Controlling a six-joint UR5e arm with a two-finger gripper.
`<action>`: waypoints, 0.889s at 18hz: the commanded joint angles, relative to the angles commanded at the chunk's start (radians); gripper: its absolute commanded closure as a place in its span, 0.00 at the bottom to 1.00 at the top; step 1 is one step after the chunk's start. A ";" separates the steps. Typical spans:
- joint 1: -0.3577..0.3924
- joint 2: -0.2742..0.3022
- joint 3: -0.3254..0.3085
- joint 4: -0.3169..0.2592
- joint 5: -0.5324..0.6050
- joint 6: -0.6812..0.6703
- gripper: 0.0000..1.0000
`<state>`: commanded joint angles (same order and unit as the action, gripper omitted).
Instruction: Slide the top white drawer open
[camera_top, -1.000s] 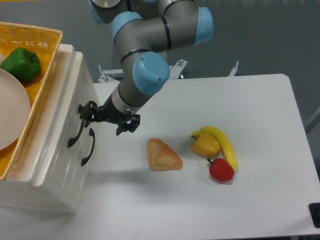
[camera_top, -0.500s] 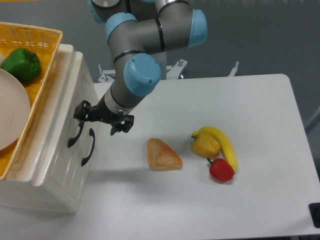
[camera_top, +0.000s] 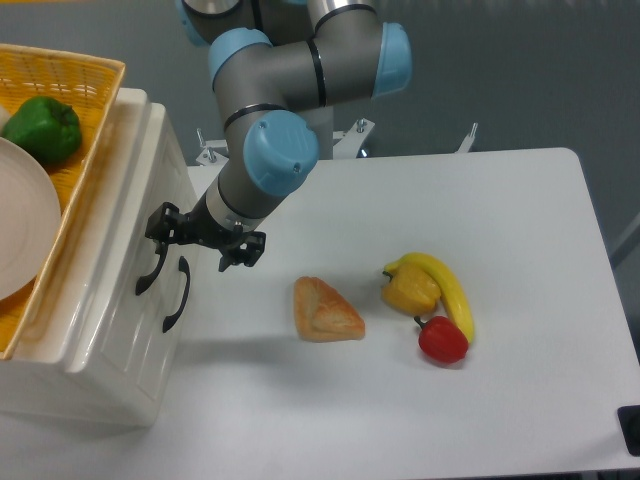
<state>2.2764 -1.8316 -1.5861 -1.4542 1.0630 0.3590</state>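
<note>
My end effector is right up against the front of the top white drawer, at the top of its black handle. Its fingers are spread wide, and they do not hold the handle. The drawer is shut in the white cabinet at the left of the counter. A yellow basket sits on top.

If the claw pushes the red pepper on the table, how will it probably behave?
The red pepper looks round and glossy, so it would probably roll or slip rather than slide straight. It lies against the banana, which would likely shift with it. It seems light.
</note>
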 joint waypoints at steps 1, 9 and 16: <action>0.002 0.000 0.000 0.000 0.000 0.000 0.00; -0.006 -0.005 0.000 0.000 0.003 0.000 0.00; -0.014 -0.011 0.000 0.003 0.003 0.000 0.00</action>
<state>2.2626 -1.8423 -1.5861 -1.4512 1.0661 0.3590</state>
